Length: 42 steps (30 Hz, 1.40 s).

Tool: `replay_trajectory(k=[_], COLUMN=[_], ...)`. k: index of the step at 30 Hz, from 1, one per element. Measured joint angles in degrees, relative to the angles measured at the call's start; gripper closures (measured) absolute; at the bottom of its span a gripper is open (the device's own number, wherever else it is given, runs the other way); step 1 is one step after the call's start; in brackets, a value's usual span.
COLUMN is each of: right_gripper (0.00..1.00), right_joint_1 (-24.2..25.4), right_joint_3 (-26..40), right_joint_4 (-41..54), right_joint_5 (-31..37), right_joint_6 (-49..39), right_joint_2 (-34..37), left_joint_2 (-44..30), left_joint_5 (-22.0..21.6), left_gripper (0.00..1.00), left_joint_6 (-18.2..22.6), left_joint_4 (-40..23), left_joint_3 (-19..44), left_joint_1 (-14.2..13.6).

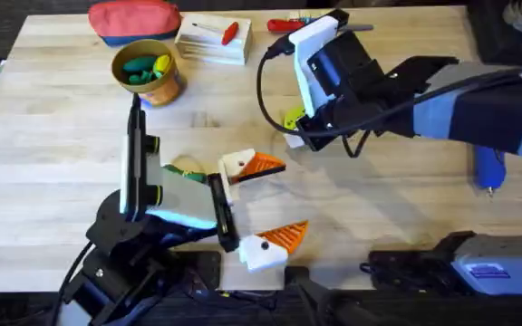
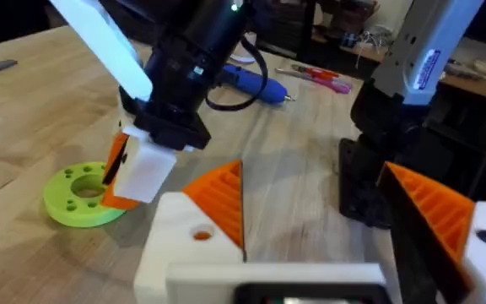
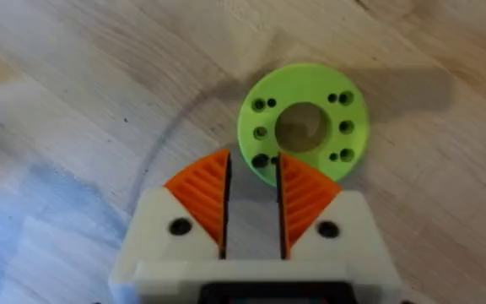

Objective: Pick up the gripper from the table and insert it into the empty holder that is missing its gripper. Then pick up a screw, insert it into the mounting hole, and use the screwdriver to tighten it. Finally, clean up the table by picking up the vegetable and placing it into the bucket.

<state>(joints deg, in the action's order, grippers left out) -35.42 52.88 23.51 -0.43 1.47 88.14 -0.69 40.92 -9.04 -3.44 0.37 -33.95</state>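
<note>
Lowering onto the green ring, the right tool has its two orange ribbed pads drawn narrow, with only the ring's near rim showing in the slit between them. It seems to be going for a screw, though I cannot tell whether the dark spots in the ring are screws or bare holes. To do this well, the pads should straddle one hole squarely and come straight down, since a slanted nip would likely push the light ring across the table.

The left tool waits near the front edge, spread wide and holding nothing. Each of its white blocks already carries an orange wedge, roughly triangular and ribbed on its face, seated flush with a small mounting hole beside it.

The blue screwdriver lies near the right edge. The yellow bucket stands toward the far left corner.
</note>
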Motion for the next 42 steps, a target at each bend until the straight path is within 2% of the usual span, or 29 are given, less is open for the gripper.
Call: replay_trajectory(k=[7, 27, 32, 35, 39, 42], right_gripper=[0.701, 0.717, 0.759, 0.878, 0.984, 0.996], right_joint_1=[0.0, -1.3, -1.3, -1.3, -1.3, -1.3], right_joint_3=[0.0, 0.0, 0.1, 0.1, 0.1, 0.1], right_joint_4=[-0.9, -0.8, -0.9, -0.9, -1.0, -1.0], right_joint_5=[2.5, 2.8, 3.4, 3.6, 3.8, 3.8], right_joint_6=[0.2, 0.2, 0.2, 0.2, 0.2, 0.2], right_joint_2=[0.0, 1.0, 1.8, 1.8, 1.8, 1.8], left_joint_2=[0.0, 0.0, 0.0, 0.0, 0.0, 0.0], left_joint_5=[0.0, 0.0, 0.0, 0.0, 0.0, 0.0], left_gripper=[0.014, 0.013, 0.016, 0.015, 0.015, 0.015], left_joint_6=[0.0, 0.0, 0.0, 0.0, 0.0, 0.0], left_joint_4=[0.0, 0.0, 0.0, 0.0, 0.0, 0.0], left_joint_3=[0.0, 0.0, 0.0, 0.0, 0.0, 0.0], left_joint_1=[0.0, 0.0, 0.0, 0.0, 0.0, 0.0])
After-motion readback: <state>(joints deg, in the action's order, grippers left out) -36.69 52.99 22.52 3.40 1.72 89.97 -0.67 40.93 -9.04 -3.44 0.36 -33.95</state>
